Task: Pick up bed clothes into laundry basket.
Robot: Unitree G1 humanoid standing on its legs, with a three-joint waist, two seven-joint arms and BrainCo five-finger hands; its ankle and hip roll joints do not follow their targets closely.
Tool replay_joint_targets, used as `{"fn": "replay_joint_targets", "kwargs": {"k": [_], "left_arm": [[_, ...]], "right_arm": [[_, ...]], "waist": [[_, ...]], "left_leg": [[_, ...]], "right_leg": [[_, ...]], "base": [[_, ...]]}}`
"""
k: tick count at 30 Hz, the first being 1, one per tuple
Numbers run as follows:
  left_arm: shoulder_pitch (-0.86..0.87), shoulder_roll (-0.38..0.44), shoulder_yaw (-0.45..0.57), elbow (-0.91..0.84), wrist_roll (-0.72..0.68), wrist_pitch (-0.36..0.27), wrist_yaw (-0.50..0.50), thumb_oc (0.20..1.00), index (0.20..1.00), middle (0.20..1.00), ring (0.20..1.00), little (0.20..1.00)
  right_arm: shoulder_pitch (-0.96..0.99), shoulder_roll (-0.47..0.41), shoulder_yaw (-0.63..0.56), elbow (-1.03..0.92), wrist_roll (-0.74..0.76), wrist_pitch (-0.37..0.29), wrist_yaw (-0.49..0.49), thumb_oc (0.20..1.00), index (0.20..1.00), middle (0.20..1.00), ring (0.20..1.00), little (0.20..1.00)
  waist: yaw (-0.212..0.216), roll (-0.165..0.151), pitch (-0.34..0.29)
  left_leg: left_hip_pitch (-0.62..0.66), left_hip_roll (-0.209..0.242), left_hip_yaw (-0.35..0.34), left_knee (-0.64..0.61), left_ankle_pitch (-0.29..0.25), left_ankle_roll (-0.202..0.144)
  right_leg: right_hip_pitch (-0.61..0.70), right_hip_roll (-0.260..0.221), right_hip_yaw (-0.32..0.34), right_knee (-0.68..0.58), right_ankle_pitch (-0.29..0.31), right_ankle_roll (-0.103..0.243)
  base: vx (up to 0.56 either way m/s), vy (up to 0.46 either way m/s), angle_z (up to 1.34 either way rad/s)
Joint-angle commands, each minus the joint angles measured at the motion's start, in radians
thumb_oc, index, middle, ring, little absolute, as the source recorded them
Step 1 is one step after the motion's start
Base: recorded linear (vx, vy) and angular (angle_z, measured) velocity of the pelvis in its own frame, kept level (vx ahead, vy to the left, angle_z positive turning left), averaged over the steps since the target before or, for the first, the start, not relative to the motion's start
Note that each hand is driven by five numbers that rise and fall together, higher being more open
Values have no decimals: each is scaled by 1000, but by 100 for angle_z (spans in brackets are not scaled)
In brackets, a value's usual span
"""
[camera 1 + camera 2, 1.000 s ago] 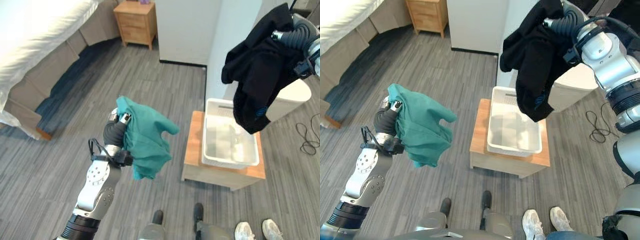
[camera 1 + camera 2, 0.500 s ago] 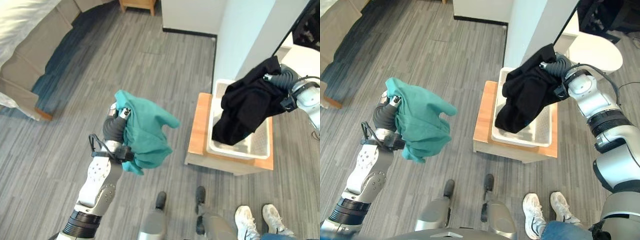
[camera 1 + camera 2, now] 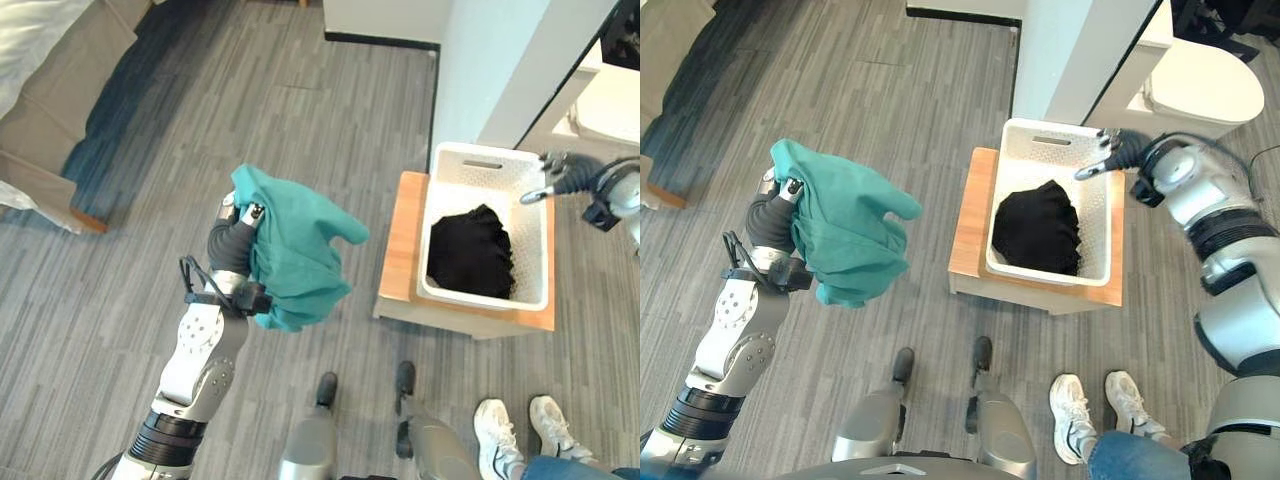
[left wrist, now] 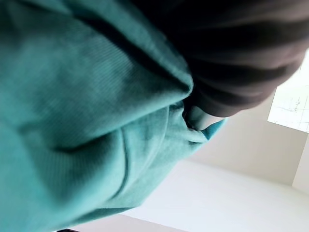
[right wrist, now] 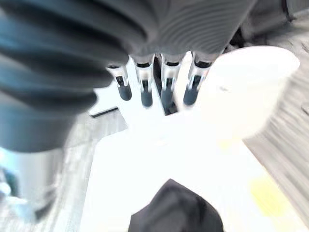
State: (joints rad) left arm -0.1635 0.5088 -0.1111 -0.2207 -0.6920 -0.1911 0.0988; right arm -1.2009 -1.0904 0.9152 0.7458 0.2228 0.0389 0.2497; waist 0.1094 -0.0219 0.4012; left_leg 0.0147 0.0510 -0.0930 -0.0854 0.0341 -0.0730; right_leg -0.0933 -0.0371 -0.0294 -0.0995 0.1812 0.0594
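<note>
My left hand (image 3: 232,240) grips the teal cloth (image 3: 295,255), bunched and hanging below it. My right hand (image 3: 556,175), fingers straight and empty, hovers above the basket (image 3: 480,160), the black cloth (image 3: 470,252) lying inside beneath it. To do the next step well, I would carry the teal cloth fully over the rim before releasing.

teal garment (image 3: 300,255): soft matt cloth | basket (image 3: 535,245): white plastic | stand (image 3: 400,240): wood

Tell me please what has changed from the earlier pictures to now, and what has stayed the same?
The right hand has let go of the black garment, which it held up high before. The garment now lies inside the white laundry basket, and the hand is open above the basket's far rim. The left hand still grips the teal garment in the air. The basket stays on its low wooden stand.
</note>
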Motion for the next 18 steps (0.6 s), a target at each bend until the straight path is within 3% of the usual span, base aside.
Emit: {"fn": "replay_joint_targets", "kwargs": {"k": [1, 2, 4, 5, 6, 7, 10, 11, 12, 14, 15, 18], "left_arm": [[-42, 34, 14, -67, 34, -59, -23, 200, 200, 200, 200, 200], [-43, 34, 12, -66, 34, -60, -23, 200, 200, 200, 200, 200], [-100, 20, 6, -52, 36, -52, -10, 200, 200, 200, 200, 200], [-104, 29, -5, -51, 36, -52, -10, 200, 200, 200, 200, 200], [-181, -7, -55, -31, 24, -38, -11, 200, 200, 200, 200, 200], [-217, -19, -98, -13, 16, -30, -13, 200, 200, 200, 200, 200], [-278, -58, -169, 19, -1, -10, -19, 200, 200, 200, 200, 200], [-304, -80, -197, 38, -9, -1, -23, 200, 200, 200, 200, 200], [-362, -106, -230, 84, -2, 16, -19, 200, 200, 200, 200, 200], [-385, -115, -242, 111, 6, 21, -19, 200, 200, 200, 200, 200], [-422, -124, -249, 161, 29, 28, -7, 200, 200, 200, 200, 200], [-464, -128, -254, 209, 39, 32, 6, 200, 200, 200, 200, 200]], "right_arm": [[-105, -73, 85, -169, 85, -42, -30, 1000, 1000, 1000, 1000, 1000], [-99, -76, 80, -174, 84, -39, -30, 1000, 1000, 1000, 1000, 1000], [59, -127, -86, -423, 116, -71, -73, 1000, 1000, 1000, 1000, 1000], [100, -134, -127, -439, 110, -66, -73, 1000, 1000, 1000, 1000, 1000], [345, -96, -348, -596, 188, -93, -83, 1000, 1000, 1000, 1000, 1000], [478, -81, -465, -646, 206, -94, -81, 1000, 1000, 1000, 1000, 1000], [706, -24, -663, -748, 247, -105, -92, 1000, 1000, 1000, 1000, 1000], [809, 14, -750, -783, 250, -110, -100, 1000, 1000, 1000, 1000, 1000], [964, 109, -862, -846, 261, -123, -104, 1000, 1000, 1000, 1000, 1000], [1022, 141, -905, -867, 261, -122, -100, 1000, 1000, 1000, 1000, 1000], [1142, 210, -988, -910, 276, -129, -101, 1000, 1000, 1000, 1000, 1000], [1224, 252, -1040, -949, 268, -129, -105, 1000, 1000, 1000, 1000, 1000]], "waist": [[-36, -48, -41], [-35, -48, -41], [-69, -32, -59], [-59, -40, -59], [-89, -25, -77], [-90, -26, -86], [-109, -21, -101], [-121, -20, -111], [-149, -18, -122], [-155, -19, -129], [-180, -20, -144], [-212, -22, -156]], "left_leg": [[-40, -47, 51, 2, 47, 5], [-39, -47, 51, 2, 47, 5], [-25, -48, 59, 0, 41, 8], [-25, -48, 58, 0, 41, 8], [-21, -52, 62, -1, 45, 12], [-11, -52, 61, -1, 32, 13], [-3, -54, 62, -2, 27, 15], [2, -54, 65, -2, 24, 16], [3, -53, 76, -2, 28, 18], [9, -52, 82, -2, 24, 19], [24, -50, 91, -2, 7, 21], [33, -46, 105, -2, 0, 22]], "right_leg": [[76, 9, -23, 12, -149, 41], [77, 9, -23, 12, -149, 41], [88, 6, -20, 12, -154, 44], [89, 6, -21, 12, -154, 44], [92, 4, -21, 12, -152, 45], [103, 3, -24, 12, -164, 46], [112, 1, -25, 12, -168, 47], [115, 1, -22, 12, -170, 47], [114, 3, -13, 13, -164, 48], [116, 4, -8, 14, -165, 48], [126, 9, 1, 14, -178, 50], [126, 12, 15, 15, -180, 50]], "base": [[4, -1, -5], [0, 0, 0], [0, 0, 0], [0, 0, 0], [32, 9, -4], [9, 11, 3], [38, 2, -1], [0, 0, 0], [31, 16, 8], [39, 18, -9], [48, 16, -30], [51, 10, -28]]}}
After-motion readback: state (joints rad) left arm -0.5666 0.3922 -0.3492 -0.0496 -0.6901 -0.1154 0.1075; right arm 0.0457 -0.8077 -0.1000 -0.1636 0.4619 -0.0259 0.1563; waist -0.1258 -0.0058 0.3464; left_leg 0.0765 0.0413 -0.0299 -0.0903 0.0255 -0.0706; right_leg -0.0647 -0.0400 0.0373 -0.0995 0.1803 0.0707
